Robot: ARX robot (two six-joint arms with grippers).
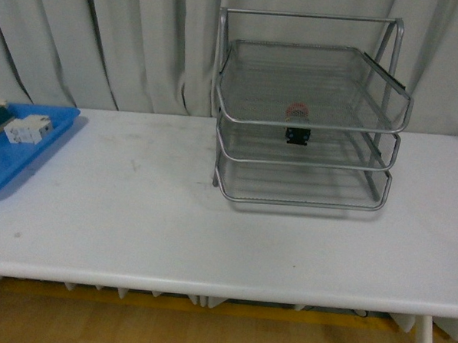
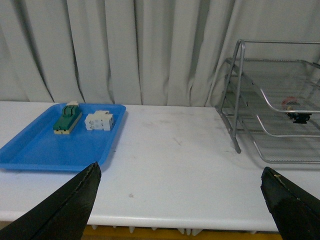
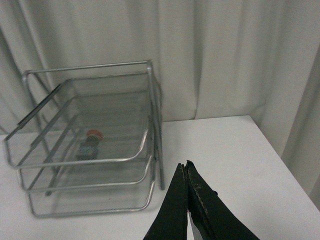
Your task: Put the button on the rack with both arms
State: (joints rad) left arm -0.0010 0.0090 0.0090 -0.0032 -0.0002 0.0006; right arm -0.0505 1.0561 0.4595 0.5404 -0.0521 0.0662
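The silver wire-mesh rack (image 1: 308, 122) stands on the white table at the back right. The button (image 1: 297, 123), red cap on a black body, sits inside the rack on the middle tier, seen through the mesh. It also shows in the left wrist view as the button (image 2: 295, 111) and in the right wrist view as the button (image 3: 91, 144). My left gripper (image 2: 182, 192) is open over the table's front edge, nothing between its fingers. My right gripper (image 3: 185, 167) is shut and empty, well in front of the rack (image 3: 90, 145), toward its right. Neither arm shows in the front view.
A blue plastic tray (image 1: 30, 149) lies at the table's left edge, holding a white block (image 1: 28, 129) and a green-and-cream block (image 2: 67, 120). Grey curtains hang behind the table. The table's right end (image 3: 260, 130) lies close to my right gripper.
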